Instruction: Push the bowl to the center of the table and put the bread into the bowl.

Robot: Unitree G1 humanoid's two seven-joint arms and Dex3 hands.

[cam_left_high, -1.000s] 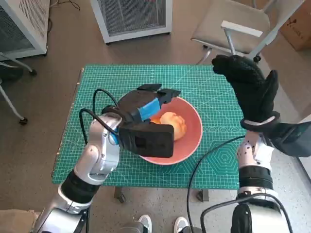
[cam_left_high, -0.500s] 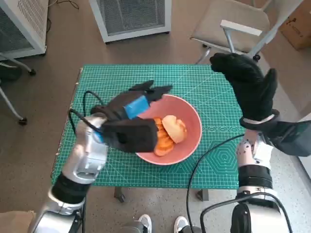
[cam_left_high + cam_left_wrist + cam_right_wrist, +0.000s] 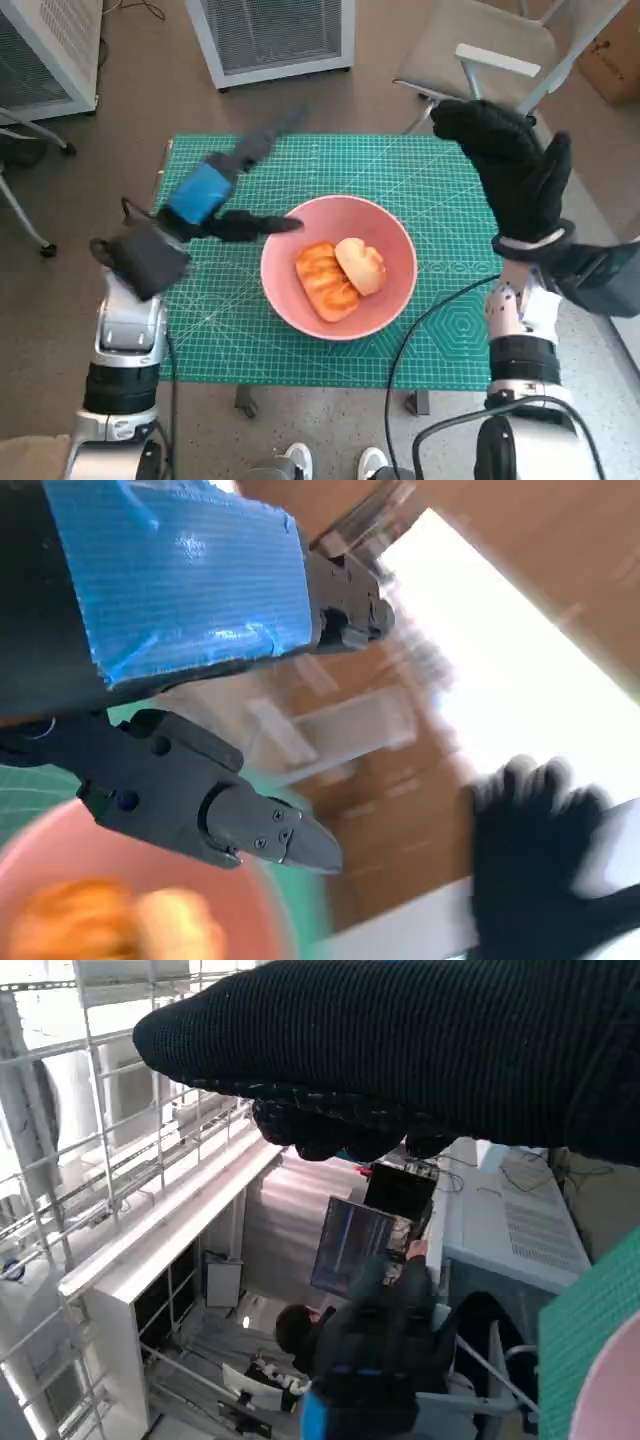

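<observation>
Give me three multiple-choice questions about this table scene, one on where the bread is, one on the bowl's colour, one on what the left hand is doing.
1. Where do the golden-brown pieces of bread lie?
A. On the green cutting mat
B. Inside the bowl
C. In the right hand

2. What colour is the round bowl?
A. Salmon pink
B. White
C. Blue

3. What is the blue-taped black left hand doing?
A. Holding bread
B. Gripping the bowl's rim
C. Holding nothing, beside the bowl

Answers: 1 B, both pieces lie within the bowl's rim. 2 A, the head view shows pink. 3 C, its fingers are spread and nothing is in them.
</observation>
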